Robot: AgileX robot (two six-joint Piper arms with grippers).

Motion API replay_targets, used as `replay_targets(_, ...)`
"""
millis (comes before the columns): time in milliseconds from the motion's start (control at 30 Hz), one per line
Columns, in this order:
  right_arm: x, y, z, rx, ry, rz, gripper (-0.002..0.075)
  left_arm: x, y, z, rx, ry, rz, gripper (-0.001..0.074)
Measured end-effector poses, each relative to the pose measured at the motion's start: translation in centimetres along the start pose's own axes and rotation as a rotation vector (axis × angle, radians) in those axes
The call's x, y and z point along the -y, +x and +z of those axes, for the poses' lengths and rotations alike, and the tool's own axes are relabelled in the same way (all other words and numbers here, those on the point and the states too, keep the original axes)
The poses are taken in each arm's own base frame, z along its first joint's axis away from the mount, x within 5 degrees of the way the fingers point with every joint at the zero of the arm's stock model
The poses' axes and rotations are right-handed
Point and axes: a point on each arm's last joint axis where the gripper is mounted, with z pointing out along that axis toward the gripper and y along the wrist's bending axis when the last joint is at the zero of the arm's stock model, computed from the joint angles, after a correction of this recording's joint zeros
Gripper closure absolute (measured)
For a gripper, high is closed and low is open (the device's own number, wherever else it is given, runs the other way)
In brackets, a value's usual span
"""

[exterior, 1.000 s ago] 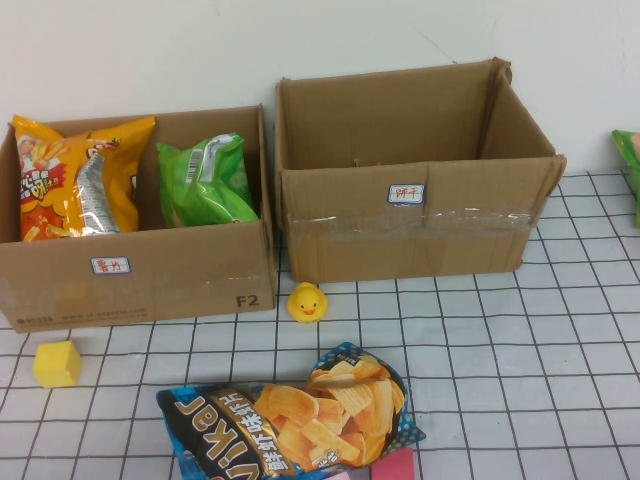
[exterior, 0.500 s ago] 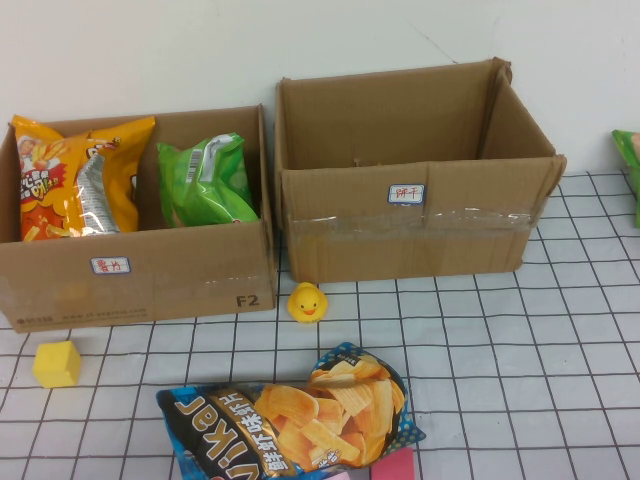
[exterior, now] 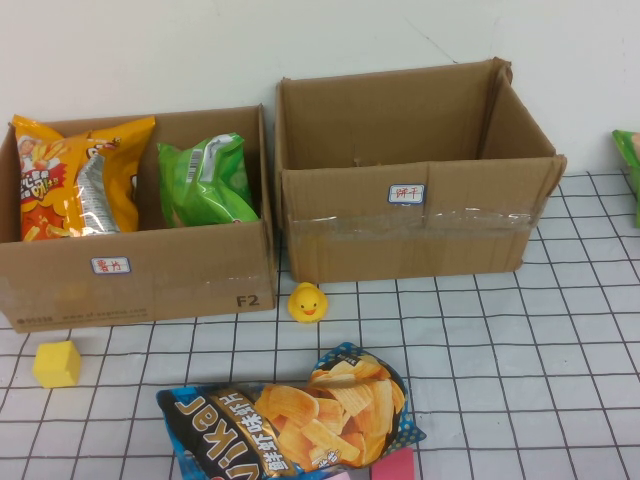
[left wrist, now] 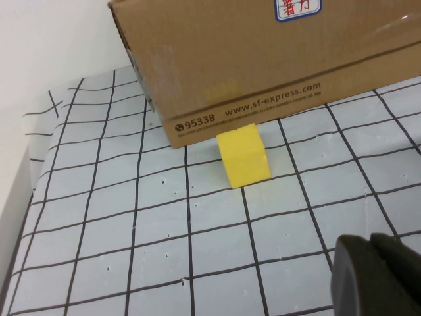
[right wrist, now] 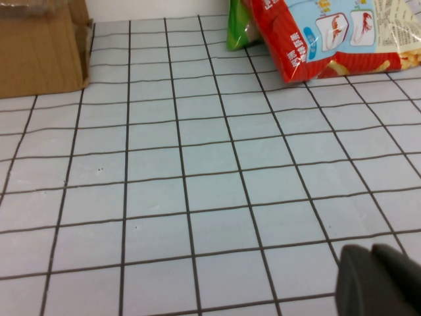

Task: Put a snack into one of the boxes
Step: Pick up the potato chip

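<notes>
A blue and orange chip bag lies flat on the grid table near the front. Two open cardboard boxes stand at the back. The left box holds an orange snack bag and a green snack bag. The right box looks empty. Neither arm shows in the high view. My left gripper is shut and empty above the table near a yellow cube. My right gripper is shut and empty over bare grid, away from a red snack bag.
A yellow rubber duck sits in front of the gap between the boxes. The yellow cube sits at front left. A pink object peeks out under the chip bag. A green bag lies at the right edge.
</notes>
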Motion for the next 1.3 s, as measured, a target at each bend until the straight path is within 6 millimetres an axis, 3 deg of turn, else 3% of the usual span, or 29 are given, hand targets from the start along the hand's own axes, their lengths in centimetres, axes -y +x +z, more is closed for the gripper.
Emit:
replay_targets(400,0.0,0.0,0.0,-0.001,-0.004,0.009,0.0727,-0.2,-0.2,0.0,0.019,-0.022,0.046,0.0737)
replay_targets(533,-0.1,0.0,0.0,-0.001,-0.006,0.013,0.0727,0.0,-1.5,-0.1,0.177,0.017,-0.187,0.0737)
replay_targets(700,-0.1,0.0,0.0,0.001,-0.014,0.031,0.0727,-0.8,-3.6,-0.8,0.440,0.078,-0.785,0.0737)
replay_targets(800,-0.1,0.0,0.0,0.002,-0.015,0.034,0.0727,-1.5,-4.1,-1.1,0.525,0.090,-1.003,0.0737)
replay_targets(1033,-0.2,0.0,0.0,0.003,-0.017,0.038,0.0727,-1.8,-4.0,-1.1,0.544,0.103,-1.150,0.0737)
replay_targets(1300,-0.2,0.0,0.0,0.003,-0.017,0.038,0.0727,-1.7,-4.0,-1.1,0.532,0.104,-1.132,0.0737)
